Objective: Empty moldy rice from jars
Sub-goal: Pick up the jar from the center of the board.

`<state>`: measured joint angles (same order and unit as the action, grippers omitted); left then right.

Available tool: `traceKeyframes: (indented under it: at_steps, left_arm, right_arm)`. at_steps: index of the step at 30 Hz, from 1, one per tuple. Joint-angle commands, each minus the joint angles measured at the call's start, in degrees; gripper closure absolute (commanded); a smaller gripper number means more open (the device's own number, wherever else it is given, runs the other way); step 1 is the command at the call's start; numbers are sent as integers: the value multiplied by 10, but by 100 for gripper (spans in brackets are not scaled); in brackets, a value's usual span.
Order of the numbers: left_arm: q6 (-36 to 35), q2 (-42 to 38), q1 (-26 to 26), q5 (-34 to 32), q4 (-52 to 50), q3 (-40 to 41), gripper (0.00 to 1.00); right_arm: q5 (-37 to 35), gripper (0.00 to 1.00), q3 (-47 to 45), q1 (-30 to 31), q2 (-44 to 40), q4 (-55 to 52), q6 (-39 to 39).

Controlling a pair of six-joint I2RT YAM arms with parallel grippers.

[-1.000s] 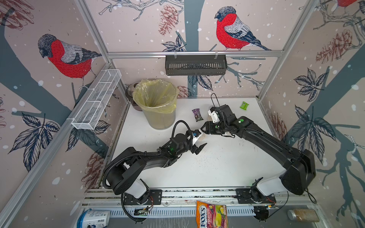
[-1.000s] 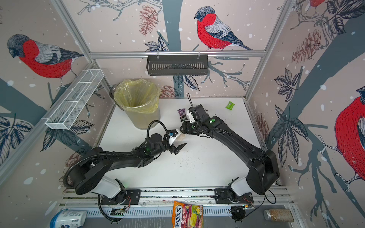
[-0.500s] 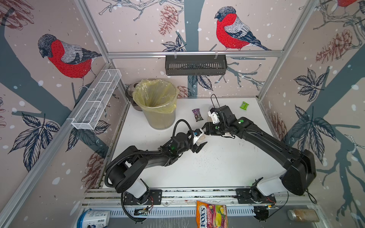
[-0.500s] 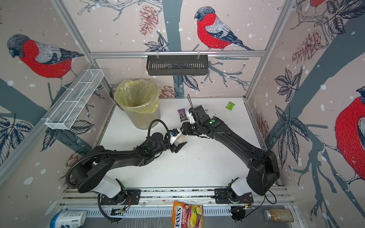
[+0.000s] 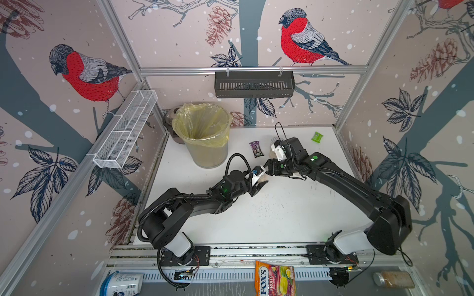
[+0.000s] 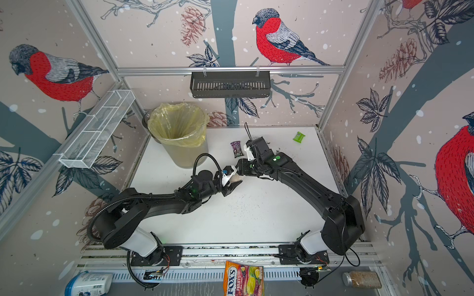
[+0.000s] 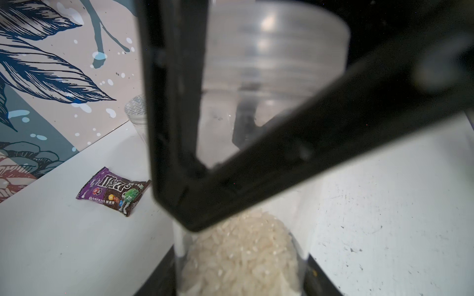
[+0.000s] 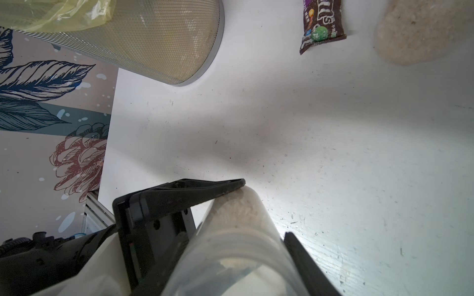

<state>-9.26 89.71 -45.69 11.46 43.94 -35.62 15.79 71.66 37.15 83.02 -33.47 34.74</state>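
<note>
Moldy rice point(image 7: 238, 258) is sitting packed in the base end of the slim jar point(image 8: 238, 230). The lid end is showing empty. The clear lid point(image 7: 277, 33) is on, so nothing is pouring yet. We're holding the jar tipped over near the middle of the surface point(image 5: 282, 217). It's clearing the surface, not resting on it.

Left pincer point(image 5: 259, 180) is clenched across the jar body, coming in from 8 o'clock. Right pincer point(image 5: 268, 171) is meeting the lid end from 3 o'clock. Its fingers are showing in its wrist view, and the jar is running straight out of it, so we're reading it as gripping the lid end.

How we're judging the handling:
- The jar is looking light, with a stiff, thin, smooth wall, so likely slippery.
- We're wanting the squeeze across the full diameter on the rice-filled section, away from the threads.
- The grains are loose, so the weight is going to be shifting as we're tilting.
- The lid is wanting a rim grip for twisting.

Working outward from the jar:
- Candy packet point(image 5: 256, 149) is lying at 12 o'clock.
- Wider jar point(image 5: 275, 141) with a dotted lid is standing at 1 o'clock, partly hidden behind the right wrist.
- Lined bin point(image 5: 202, 133) is standing at 10 o'clock, near.
</note>
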Motion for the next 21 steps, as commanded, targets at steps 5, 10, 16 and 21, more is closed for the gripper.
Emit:
traceKeyframes:
  at_steps: [5, 10, 16, 21]
  left_arm:
    - [-3, 1, 2, 13, 2, -10, 53]
    - [-6, 3, 3, 12, -2, -13, 60]
    - [-8, 4, 3, 12, 4, -9, 67]
    - [-10, 1, 3, 6, 5, -5, 69]
  right_arm:
    - [9, 49, 1, -1, -4, 37, 9]
    - [9, 39, 0, -6, -5, 40, 11]
    - [14, 28, -9, -14, -12, 49, 20]
    - [8, 9, -11, -19, -21, 47, 24]
